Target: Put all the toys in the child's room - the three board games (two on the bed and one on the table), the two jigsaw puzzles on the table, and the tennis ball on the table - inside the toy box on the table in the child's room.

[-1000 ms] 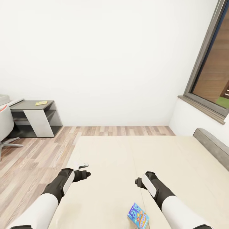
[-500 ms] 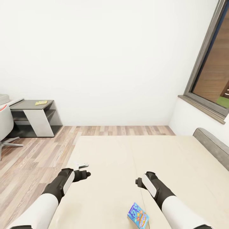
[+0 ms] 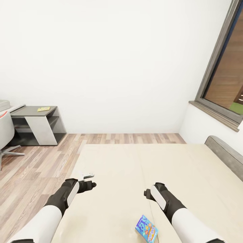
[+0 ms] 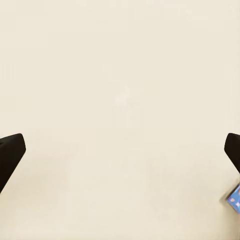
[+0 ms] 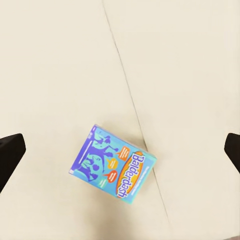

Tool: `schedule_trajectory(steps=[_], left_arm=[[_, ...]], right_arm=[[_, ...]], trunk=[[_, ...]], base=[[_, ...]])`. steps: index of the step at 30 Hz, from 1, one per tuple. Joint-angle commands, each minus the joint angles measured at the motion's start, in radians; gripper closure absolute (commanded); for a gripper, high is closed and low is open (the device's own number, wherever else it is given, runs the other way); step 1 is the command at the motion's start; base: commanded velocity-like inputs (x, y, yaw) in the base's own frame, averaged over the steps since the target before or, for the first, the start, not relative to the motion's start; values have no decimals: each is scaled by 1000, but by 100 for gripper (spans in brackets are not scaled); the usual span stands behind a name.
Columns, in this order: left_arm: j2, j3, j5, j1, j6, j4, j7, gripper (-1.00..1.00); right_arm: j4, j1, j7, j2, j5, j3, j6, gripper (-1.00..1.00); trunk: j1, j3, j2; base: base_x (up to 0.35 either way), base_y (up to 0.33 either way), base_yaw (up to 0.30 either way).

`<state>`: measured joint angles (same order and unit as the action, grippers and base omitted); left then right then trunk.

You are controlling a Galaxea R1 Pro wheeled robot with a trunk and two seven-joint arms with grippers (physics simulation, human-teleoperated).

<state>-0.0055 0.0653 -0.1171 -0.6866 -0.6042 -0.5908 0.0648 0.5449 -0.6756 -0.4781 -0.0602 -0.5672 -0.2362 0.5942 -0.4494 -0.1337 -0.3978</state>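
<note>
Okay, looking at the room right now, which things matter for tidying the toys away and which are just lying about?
Part of the job:
- blue board game, lying on the bed
- bed
- right tool, open above the game
- left tool, open over bare bed

Just lying about:
- grey side cabinet with a small yellow item on top
- office chair
- window

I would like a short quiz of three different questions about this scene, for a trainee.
1. True or false: the blue game box lies flat on the bed.
2. Which arm is nearer to the box in the head view? A) left B) right
3. Fill in: the right gripper has its jaws ____ above the box.

Key: 1 true. 2 B; the box sits just beside the right arm. 3 open; both fingertips stand far apart, holding nothing.
</note>
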Motion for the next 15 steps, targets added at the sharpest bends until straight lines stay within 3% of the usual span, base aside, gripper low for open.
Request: schedule_trajectory(steps=[1,15], left_arm=[[-1,4,-6,-1,-6,-1,1,-100],[-1,4,-6,-1,-6,-1,1,-100]], right_arm=[[2,-1,-10,1,-11,-5,2,-100],[4,-2,-10,0,-20,-5,2,-100]], trunk=[[-1,-2,-2],[-1,-2,-2]], base=[[0,0,0],[0,0,0]])
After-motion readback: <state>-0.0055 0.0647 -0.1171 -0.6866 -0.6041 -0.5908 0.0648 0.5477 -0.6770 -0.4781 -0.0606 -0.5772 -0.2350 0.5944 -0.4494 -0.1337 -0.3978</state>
